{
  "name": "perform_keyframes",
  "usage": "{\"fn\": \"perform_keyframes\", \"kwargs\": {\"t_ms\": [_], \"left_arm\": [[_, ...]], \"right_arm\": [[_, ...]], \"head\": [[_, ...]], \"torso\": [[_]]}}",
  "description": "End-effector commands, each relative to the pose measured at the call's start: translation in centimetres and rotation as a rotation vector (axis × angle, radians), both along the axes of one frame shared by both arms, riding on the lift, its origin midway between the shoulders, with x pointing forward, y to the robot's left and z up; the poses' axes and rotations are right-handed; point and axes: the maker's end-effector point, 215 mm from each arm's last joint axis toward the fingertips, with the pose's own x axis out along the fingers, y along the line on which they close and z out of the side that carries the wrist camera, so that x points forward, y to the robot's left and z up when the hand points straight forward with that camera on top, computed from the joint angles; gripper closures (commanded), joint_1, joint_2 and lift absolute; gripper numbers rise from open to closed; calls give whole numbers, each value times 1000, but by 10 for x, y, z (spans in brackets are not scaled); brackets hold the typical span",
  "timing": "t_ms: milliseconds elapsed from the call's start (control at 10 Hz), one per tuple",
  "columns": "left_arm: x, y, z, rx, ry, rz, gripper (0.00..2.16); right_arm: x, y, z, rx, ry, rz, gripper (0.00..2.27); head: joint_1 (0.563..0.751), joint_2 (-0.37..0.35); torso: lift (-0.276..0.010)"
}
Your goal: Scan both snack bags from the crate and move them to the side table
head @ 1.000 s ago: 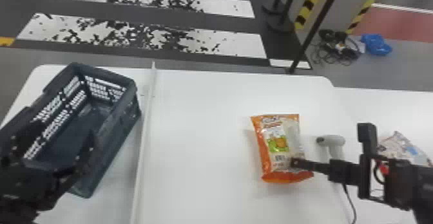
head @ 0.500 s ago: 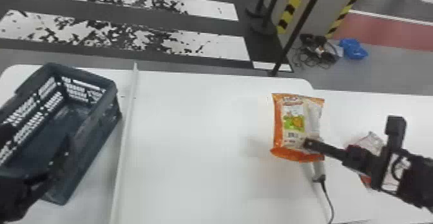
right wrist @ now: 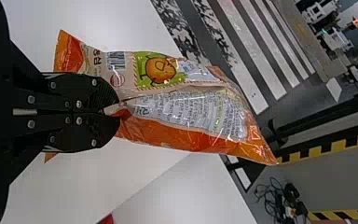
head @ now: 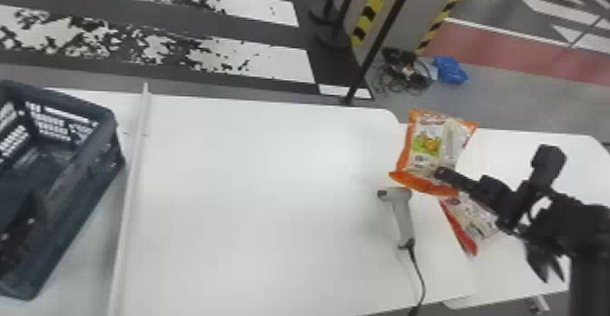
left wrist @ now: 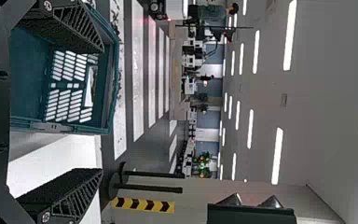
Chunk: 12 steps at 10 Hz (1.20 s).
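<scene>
the orange snack bag (head: 420, 156) is in the right pincer (head: 444, 174); its film is shiny and wrinkled, with a puffed body and flat, creased ends. the two fingers of this right pincer (right wrist: 112, 112) are closed together on a fold in the middle of the bag, and they cover a part of it. in the head view, the bag lies over the place where the main table (head: 249, 201) and the side table (head: 499, 156) meet, both smooth and white. near the right pincer, on the side table, is the red-edged snack bag (head: 469, 222), partly hidden behind the arm. near it also, on the main table, is the grey scanner (head: 401, 215), rounded, with a thin dark cable. well apart, the left pincer (head: 25, 229) is dark and hard to make out at the crate (head: 97, 165). in the left wrist view its ribbed fingers are wide apart, with nothing between them. the crate, of hard plastic with slotted walls, is cut off by the head view's edge.
</scene>
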Motion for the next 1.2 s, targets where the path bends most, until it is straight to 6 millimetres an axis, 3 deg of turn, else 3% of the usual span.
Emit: {"fn": "perform_keyframes", "kwargs": {"t_ms": [0,300,600,800,1000,1100], "left_arm": [[0,1,1,0,-2,2,90],[-1,4,0,4,0,7,90],[-1,3,0,3,0,6,90],[-1,2,1,4,-3,3,90],[-2,3,0,5,-1,1,90],[-2,3,0,6,-3,0,90]], "right_arm": [[11,-40,1,-53,-37,-85,2256],[11,-122,2,-148,-63,-262,2256],[-18,-181,-24,-224,11,-457,2256],[-35,-199,-48,-239,51,-558,2256],[-39,-204,-57,-232,44,-593,2253],[-40,-208,-55,-242,32,-614,2057]], "head": [[695,-350],[695,-350],[695,-350],[695,-350],[695,-350],[695,-350]], "torso": [[-75],[-75],[-75],[-75],[-75],[-75]]}}
